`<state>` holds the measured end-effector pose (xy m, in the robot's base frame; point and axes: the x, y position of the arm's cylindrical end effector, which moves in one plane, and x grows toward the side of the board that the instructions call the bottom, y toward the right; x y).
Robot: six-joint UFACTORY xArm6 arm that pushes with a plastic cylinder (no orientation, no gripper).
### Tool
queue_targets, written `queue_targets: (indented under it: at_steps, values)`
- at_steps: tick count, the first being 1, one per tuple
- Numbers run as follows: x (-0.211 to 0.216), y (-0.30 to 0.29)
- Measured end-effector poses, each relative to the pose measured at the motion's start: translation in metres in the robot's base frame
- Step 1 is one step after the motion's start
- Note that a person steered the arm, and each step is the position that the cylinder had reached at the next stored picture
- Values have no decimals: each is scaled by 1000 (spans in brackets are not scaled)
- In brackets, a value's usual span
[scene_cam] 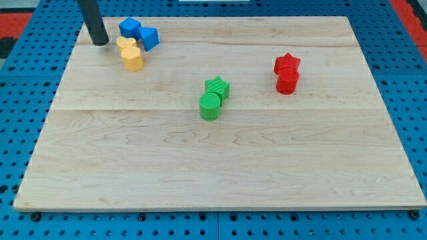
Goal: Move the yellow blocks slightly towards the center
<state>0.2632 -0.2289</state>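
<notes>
Worktop (220,167) with 2 yellow blocks (130,53) touching near the view's top-left corner, beside 2 blue blocks (139,32); my tip (100,43), a bare rod with no hand, sits just left of them; push seemingly unfinished.

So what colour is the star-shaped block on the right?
Red. The star block shows clearly in the camera view, touching another red block just below it.

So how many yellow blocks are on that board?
2, touching near the view's top left: one yellow block beside my tip, the other yellow block just below it. None seems hidden.
</notes>
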Motion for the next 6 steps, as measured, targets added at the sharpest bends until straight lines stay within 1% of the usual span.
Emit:
queue_targets:
  at_steps: [1, 2, 3, 4, 5, 6]
  values:
    - [-9, 23]
    - [35, 25]
    - [38, 15]
    - [3, 7]
    - [8, 51]
    - [45, 45]
